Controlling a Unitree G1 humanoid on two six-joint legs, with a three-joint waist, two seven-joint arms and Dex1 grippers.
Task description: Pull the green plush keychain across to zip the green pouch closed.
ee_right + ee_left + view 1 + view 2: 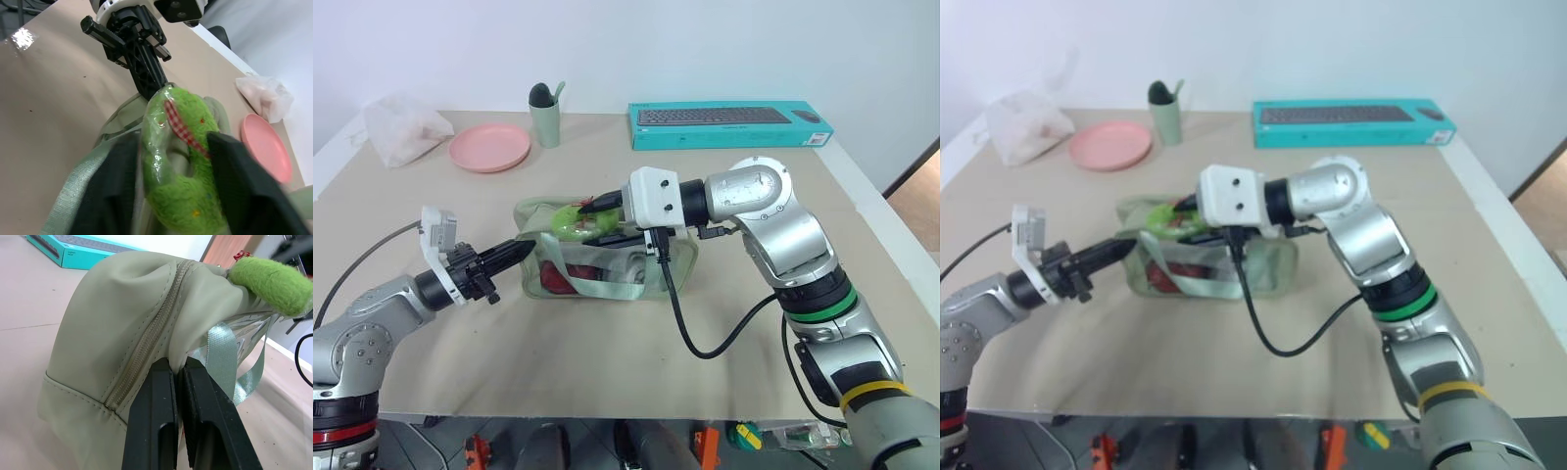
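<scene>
The green pouch (607, 269) stands in the middle of the table, its clear front panel showing red contents. My left gripper (524, 251) is shut on the fabric at the pouch's left end, right beside the zipper (146, 342). The green plush keychain (181, 186) lies on top of the pouch near that same end. My right gripper (592, 208) reaches in from the right, one finger on each side of the plush and still closing on it. A red checked ribbon crosses the plush.
A pink plate (489, 147), a pale green cup (545, 117) and a white plastic bag (406, 127) sit at the back left. A teal keyboard box (729, 124) lies at the back right. A black cable (705, 333) hangs from my right wrist.
</scene>
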